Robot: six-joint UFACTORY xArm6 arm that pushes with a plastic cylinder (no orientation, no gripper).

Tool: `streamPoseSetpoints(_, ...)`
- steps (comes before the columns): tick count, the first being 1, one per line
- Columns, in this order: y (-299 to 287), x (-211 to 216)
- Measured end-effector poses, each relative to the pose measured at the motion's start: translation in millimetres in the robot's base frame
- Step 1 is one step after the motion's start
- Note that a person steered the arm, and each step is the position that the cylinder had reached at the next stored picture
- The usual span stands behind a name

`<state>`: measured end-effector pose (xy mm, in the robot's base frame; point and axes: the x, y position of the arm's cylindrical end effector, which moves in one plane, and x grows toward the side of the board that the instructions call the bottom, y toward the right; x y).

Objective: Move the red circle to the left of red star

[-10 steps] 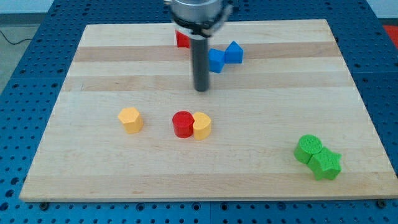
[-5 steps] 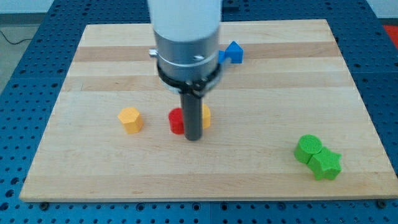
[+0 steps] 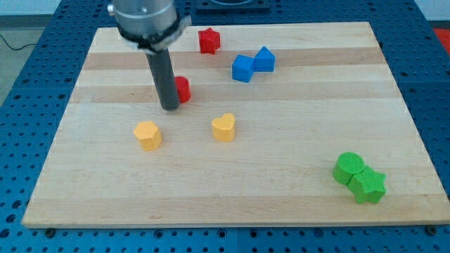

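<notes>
The red circle (image 3: 183,90) lies on the wooden board, left of centre, partly hidden behind my rod. My tip (image 3: 169,107) rests on the board touching the circle's lower left side. The red star (image 3: 208,41) sits near the board's top edge, above and a little right of the circle.
Two blue blocks (image 3: 251,65) touch each other right of the red star. A yellow hexagon (image 3: 148,135) and a yellow heart (image 3: 223,128) lie below my tip. Two green blocks (image 3: 358,177) sit together at the bottom right. The board (image 3: 316,119) ends in blue perforated table.
My tip swept down to the red circle, then up and left. The red circle moved up and left away from the yellow heart, which shifted slightly.
</notes>
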<state>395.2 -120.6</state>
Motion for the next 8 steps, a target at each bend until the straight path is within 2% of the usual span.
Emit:
streamPoseSetpoints(1,-14.0,-38.9)
streamPoseSetpoints(3,-13.9,5.4)
streamPoseSetpoints(4,4.2,5.3)
streamPoseSetpoints(6,4.5,-85.2)
streamPoseSetpoints(7,4.5,-88.7)
streamPoseSetpoints(8,4.5,-53.0)
